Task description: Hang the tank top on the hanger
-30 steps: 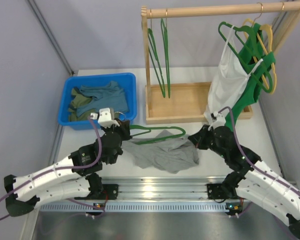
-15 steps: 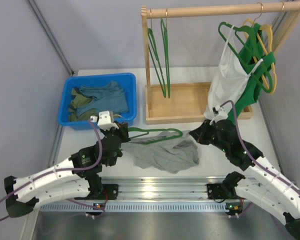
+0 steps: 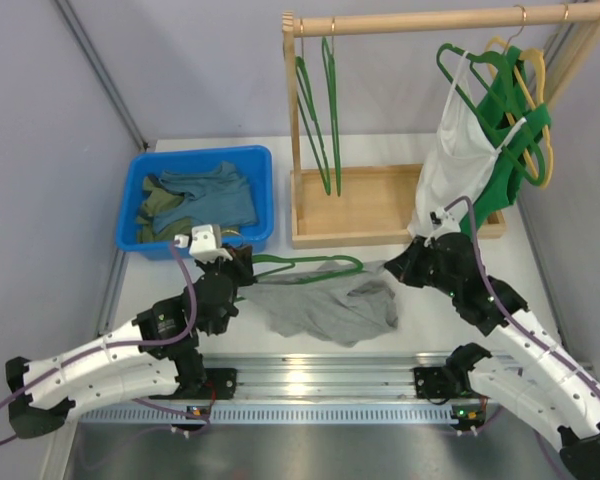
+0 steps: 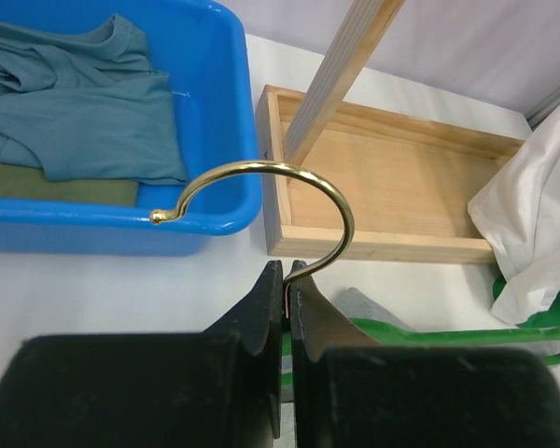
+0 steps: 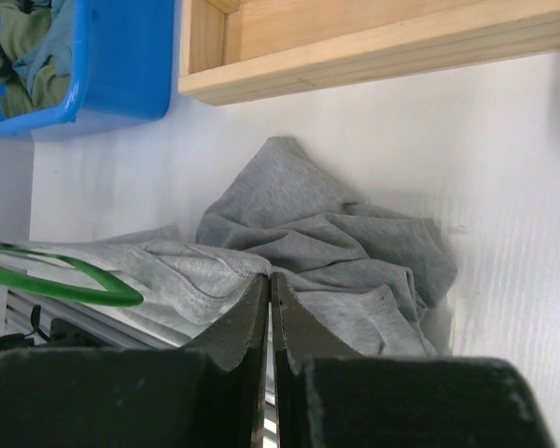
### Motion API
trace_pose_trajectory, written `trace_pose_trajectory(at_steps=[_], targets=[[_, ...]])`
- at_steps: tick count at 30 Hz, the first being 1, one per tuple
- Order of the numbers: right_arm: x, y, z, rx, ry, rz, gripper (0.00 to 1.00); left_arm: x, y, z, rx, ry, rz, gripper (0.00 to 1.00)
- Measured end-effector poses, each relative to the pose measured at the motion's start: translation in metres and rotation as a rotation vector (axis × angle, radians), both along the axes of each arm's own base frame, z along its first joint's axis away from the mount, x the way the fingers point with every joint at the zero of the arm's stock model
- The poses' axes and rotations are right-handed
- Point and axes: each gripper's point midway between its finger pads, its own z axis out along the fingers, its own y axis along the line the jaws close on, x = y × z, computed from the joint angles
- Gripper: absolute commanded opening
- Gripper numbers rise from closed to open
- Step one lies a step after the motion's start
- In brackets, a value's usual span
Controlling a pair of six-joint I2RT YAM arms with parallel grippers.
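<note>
Two grips were tight: the left gripper (image 4: 287, 280) pinched the hanger (image 4: 261, 165) by its hook, and the right gripper (image 5: 269, 285) pinched a tank top (image 5: 345, 252) fold. Hard pulling could twist the thin hook loose.

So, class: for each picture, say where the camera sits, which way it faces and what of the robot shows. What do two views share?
Top external: above and behind the robot, looking down on the table; left arm and right arm show.
Left wrist: on the left arm, facing the blue bin and wooden rack base; left gripper shut on the hook of the hanger.
Right wrist: on the right arm, low over the tank top; right gripper pinches it.
Shared: both wrist views show bin, rack base and hanger.
</note>
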Motion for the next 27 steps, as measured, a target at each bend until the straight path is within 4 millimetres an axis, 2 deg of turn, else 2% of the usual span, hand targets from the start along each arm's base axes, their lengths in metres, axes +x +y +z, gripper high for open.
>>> trace_pose_trajectory(at_steps=[14, 22, 27], targets=[[0.003, -0.003, 0.008, 0.052, 0.023, 0.020, 0.00, 0.002, 0.005, 0.002, 0.006, -0.012, 0.036, 0.00], [-0.003, -0.001, 0.021, 0.086, -0.012, 0.045, 0.00, 0.006, 0.004, -0.008, 0.043, 0.007, 0.060, 0.00], [-0.002, -0.001, 0.037, 0.106, -0.045, 0.049, 0.00, 0.006, 0.004, -0.008, 0.036, 0.007, 0.068, 0.00]])
